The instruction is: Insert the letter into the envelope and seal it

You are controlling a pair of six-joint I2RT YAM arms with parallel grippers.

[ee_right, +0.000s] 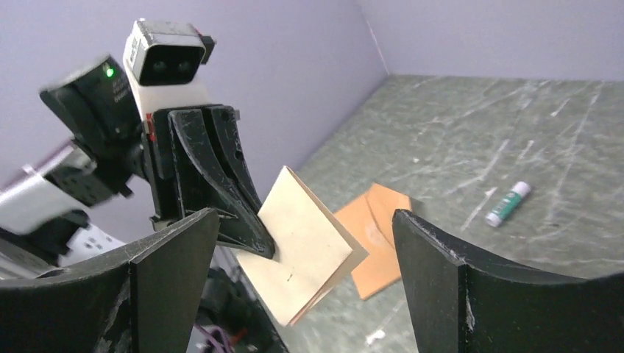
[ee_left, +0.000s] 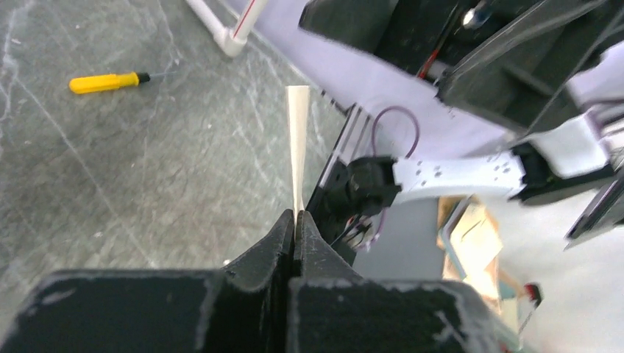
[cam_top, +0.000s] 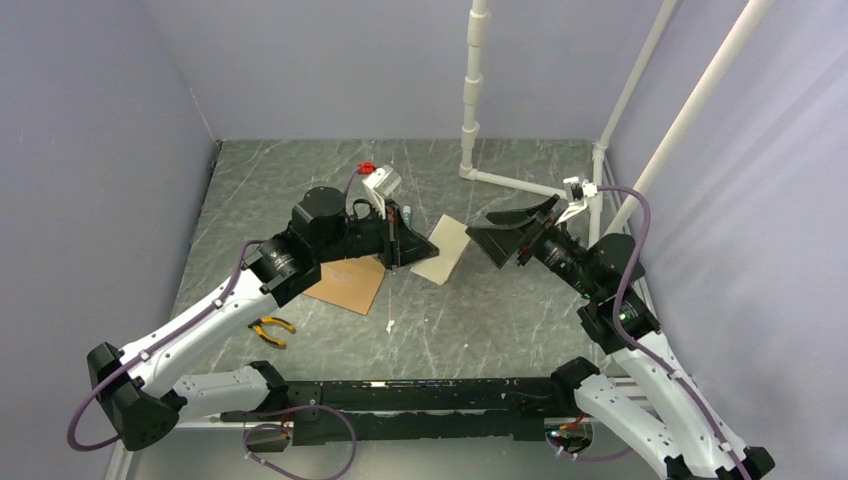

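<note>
While tight on letter (ee_right: 302, 246) (left tool (ee_left: 296, 220))

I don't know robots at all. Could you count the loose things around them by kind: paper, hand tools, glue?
Paper pieces: 2 (letter, envelope)
Hand tools: 2 (pliers, screwdriver)
Glue stick: 1
Total: 5
</note>
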